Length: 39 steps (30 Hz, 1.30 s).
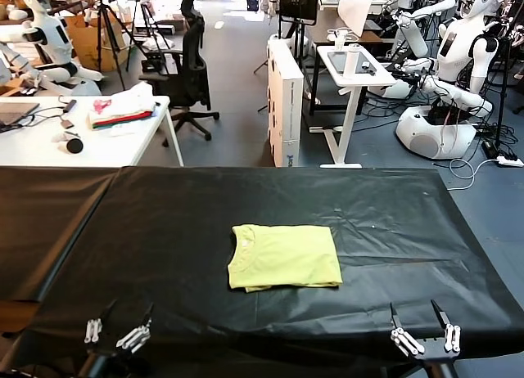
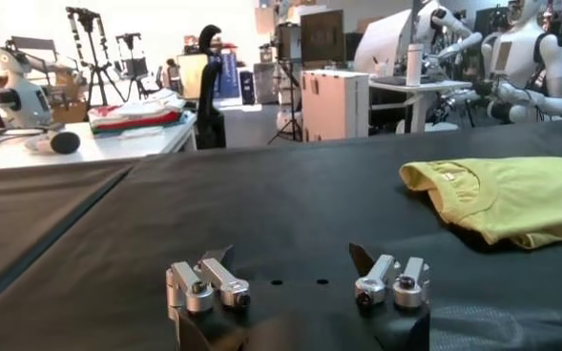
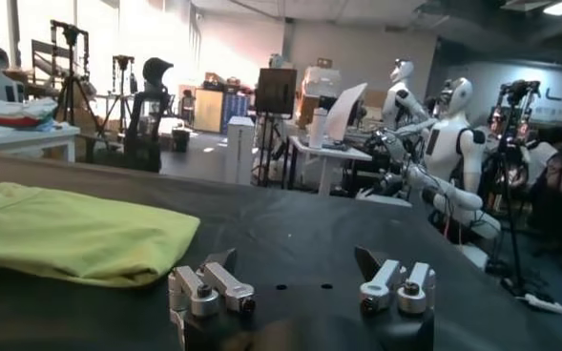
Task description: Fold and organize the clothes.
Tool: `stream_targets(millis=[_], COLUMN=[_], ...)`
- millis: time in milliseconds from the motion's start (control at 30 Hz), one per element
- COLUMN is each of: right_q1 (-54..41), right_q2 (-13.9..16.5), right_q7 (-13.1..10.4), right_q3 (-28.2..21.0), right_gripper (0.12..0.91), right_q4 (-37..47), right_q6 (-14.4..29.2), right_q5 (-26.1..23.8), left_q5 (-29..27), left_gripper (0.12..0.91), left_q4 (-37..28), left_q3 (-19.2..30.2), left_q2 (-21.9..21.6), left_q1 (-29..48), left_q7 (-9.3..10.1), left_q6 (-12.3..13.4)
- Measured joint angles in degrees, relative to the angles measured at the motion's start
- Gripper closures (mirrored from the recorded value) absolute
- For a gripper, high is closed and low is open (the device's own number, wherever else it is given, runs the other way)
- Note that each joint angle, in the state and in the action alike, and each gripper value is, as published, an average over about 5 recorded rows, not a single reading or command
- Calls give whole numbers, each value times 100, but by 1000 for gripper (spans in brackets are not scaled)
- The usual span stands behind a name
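The lime-yellow T-shirt (image 1: 284, 256) lies folded into a rectangle in the middle of the black table (image 1: 393, 222), its ribbed neck toward my left. It also shows as the T-shirt (image 2: 505, 196) in the left wrist view and the T-shirt (image 3: 71, 234) in the right wrist view. My left gripper (image 1: 117, 325) stands open at the table's near edge, left of the shirt, with nothing between its fingers (image 2: 212, 283). My right gripper (image 1: 424, 329) is open too at the near edge on the right, clear of the shirt, its fingers (image 3: 384, 282) empty.
A white side table (image 1: 98, 141) behind the black table at the left carries a folded stack of garments (image 1: 123, 110). Beyond it are an office chair (image 1: 190, 67), a white cabinet (image 1: 285, 108), a white stand (image 1: 352, 75) and other robots (image 1: 458, 59).
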State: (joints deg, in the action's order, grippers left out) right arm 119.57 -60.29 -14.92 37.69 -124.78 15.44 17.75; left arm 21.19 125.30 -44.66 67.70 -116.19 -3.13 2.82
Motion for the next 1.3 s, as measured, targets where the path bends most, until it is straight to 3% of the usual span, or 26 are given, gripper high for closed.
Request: stream_targets(millis=[1300], right_q1=[30], right_q2=[-3], right_q7=[-7], right_q3=[-122], right_gripper=[118], right_q4=[24], right_q6=[3], right_q5=[-30], left_q5=[-42], left_gripper=[123], left_q4=[37], left_q3=[-47], left_q2=[48], left_q1=[-68], left_q7=[-122], left_q6=[9])
